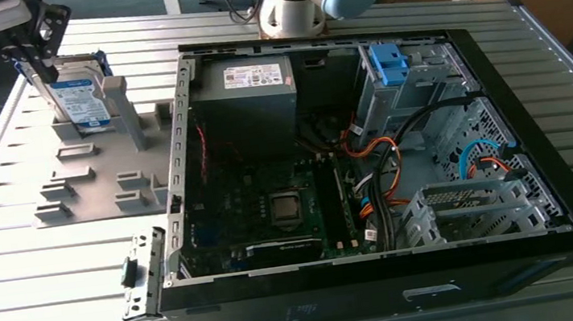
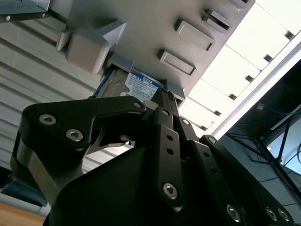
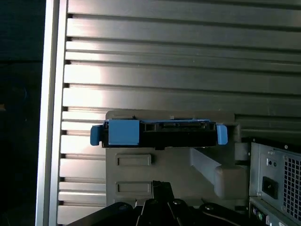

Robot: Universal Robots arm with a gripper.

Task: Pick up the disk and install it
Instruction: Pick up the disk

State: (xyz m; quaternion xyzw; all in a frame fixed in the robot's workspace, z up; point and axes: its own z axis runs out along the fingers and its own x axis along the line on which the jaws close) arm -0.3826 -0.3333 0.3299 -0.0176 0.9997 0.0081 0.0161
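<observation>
The disk (image 1: 79,99) stands on edge in a slot of the grey holder block (image 1: 94,178), at the exterior view's left of the computer case. Its blue-and-white label faces out, and a blue carrier frames it. In the first wrist view its top edge (image 3: 160,133) shows bare, with blue tabs at both ends. My gripper (image 1: 35,61) hangs just above the disk's upper corner, on the side away from the case. Its fingertips (image 3: 161,187) sit together, shut on nothing. In the second wrist view they point at the label (image 2: 141,84).
The open black computer case (image 1: 543,139) lies on the slatted metal table (image 1: 41,277), with a motherboard, orange and blue cables and a blue drive bay clip (image 1: 388,64) inside. The arm's base (image 1: 296,1) stands behind the case. The holder block carries several low pegs.
</observation>
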